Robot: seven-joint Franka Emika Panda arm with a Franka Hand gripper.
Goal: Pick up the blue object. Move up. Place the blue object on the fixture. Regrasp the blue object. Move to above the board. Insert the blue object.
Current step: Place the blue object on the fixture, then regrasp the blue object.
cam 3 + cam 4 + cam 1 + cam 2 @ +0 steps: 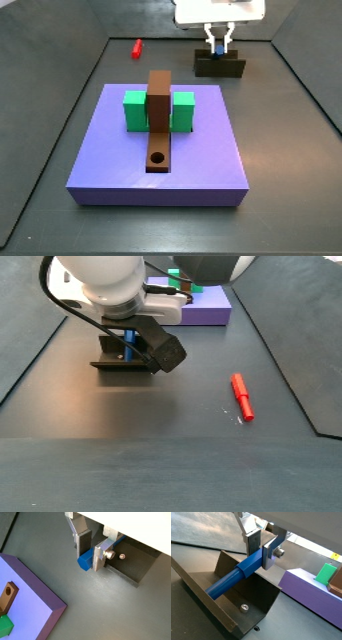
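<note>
Item one: my two-finger silver gripper (264, 550), directly above the dark olive-brown U-shaped fixture (234, 609), plates clamped on the slim blue cylindrical peg (234, 576). The peg slants down into the fixture's slot. Item two: large lavender-blue square board (187, 165), near the fixture, carrying two green blocks (135, 110) and a long brown bar (159, 120) with a round hole. Item three: small red peg (242, 396) lying on the floor, well apart.
</note>
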